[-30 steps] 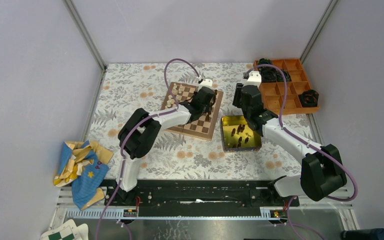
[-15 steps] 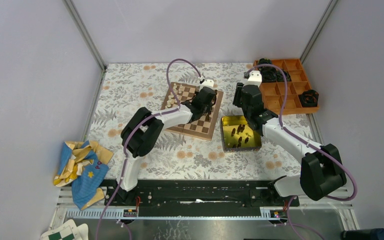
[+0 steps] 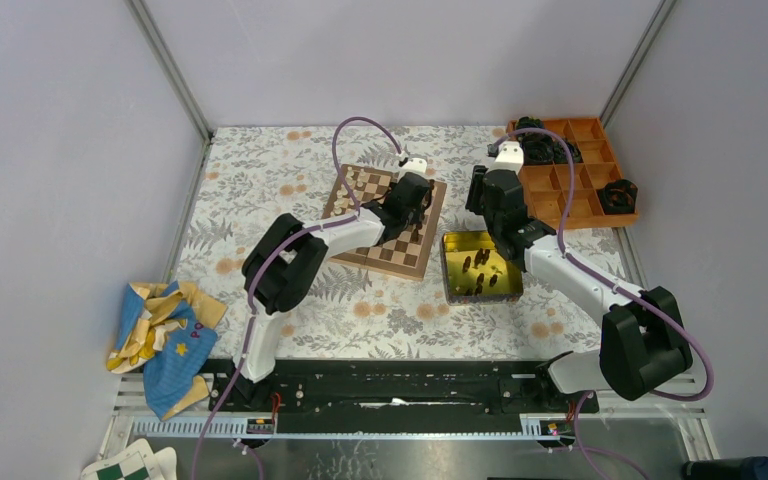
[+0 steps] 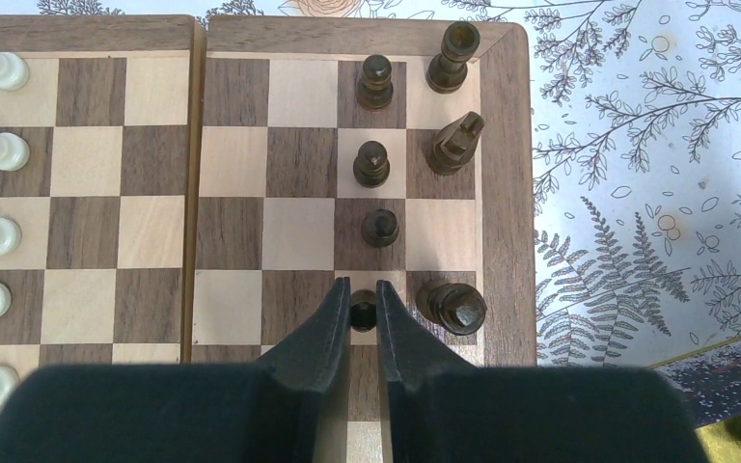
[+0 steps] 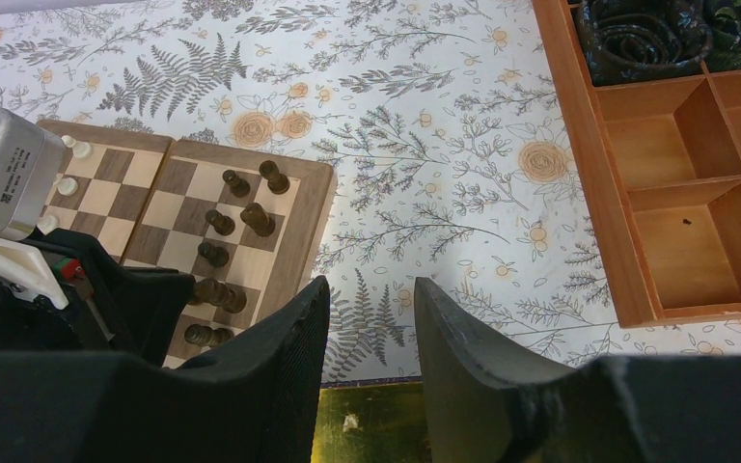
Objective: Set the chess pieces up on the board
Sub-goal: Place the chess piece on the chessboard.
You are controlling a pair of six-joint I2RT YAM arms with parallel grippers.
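The board [image 3: 390, 264] lies mid-table. In the left wrist view, cream pieces [image 4: 0, 69] line the board's [image 4: 507, 193] left edge, and several dark pieces [image 4: 371, 164] stand in its two right columns. My left gripper [image 4: 363, 289] is low over the board's right part, its jaws closed on a dark pawn [image 4: 363, 313] standing on a pale square next to a bigger dark piece [image 4: 452, 306]. It also shows in the top view [image 3: 400, 207]. My right gripper [image 5: 371, 289] is open and empty above the far edge of the yellow tin [image 5: 367, 424], which holds several dark pieces [image 3: 475, 265].
An orange compartment tray [image 3: 570, 178] with black gear-like lumps stands at the back right, close to the right arm. A blue and yellow cloth [image 3: 160, 330] lies at the front left. A green-and-white checkered sheet [image 3: 125, 465] lies off the table's near corner.
The left arm's elbow has shifted slightly to the right. Both grippers stay in the same places.
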